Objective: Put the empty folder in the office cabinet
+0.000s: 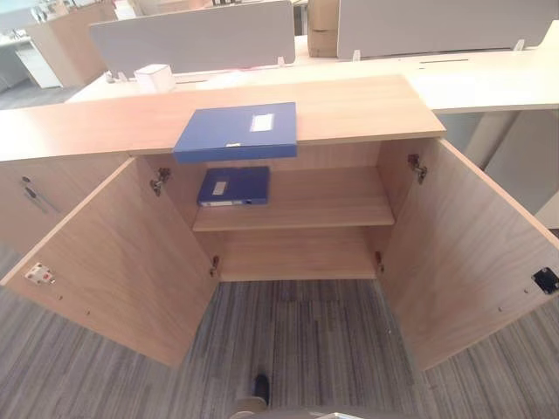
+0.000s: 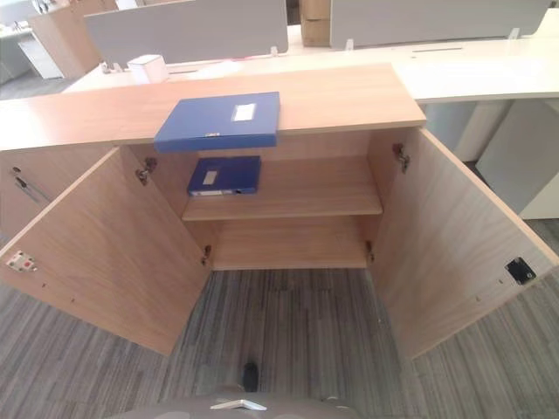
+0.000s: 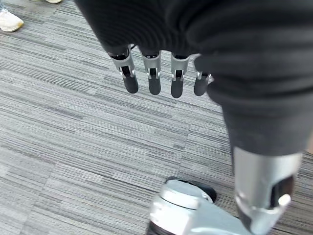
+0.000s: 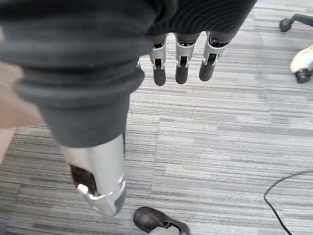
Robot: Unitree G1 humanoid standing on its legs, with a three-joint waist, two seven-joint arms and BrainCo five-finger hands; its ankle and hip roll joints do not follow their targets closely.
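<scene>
1. A low wooden office cabinet stands on grey striped carpet with both of its doors swung wide towards the camera.
2. The left door and the right door stand open on either side of the opening, and small metal hinges show at their inner edges.
3. A blue folder lies flat on the cabinet's top surface, near its front edge and left of the middle, its front edge just above the opening; a white label sits on its cover.
4. A second blue folder lies flat on the upper shelf inside the cabinet, at the shelf's left end, almost directly under the first one.
5. The compartment below the shelf shows only bare wood.
6. Behind the cabinet runs a pale desk with grey divider panels; a small white box stands on it near the cabinet's back left.
7. The left hand hangs over the carpet, its fingers straight, side by side, holding nothing.
8. The right hand likewise hangs above the carpet with fingers straight and relaxed, touching nothing.
9. A pale shoe of a person shows at the edge of the left wrist view, and a chair castor shows in the right wrist view.
</scene>
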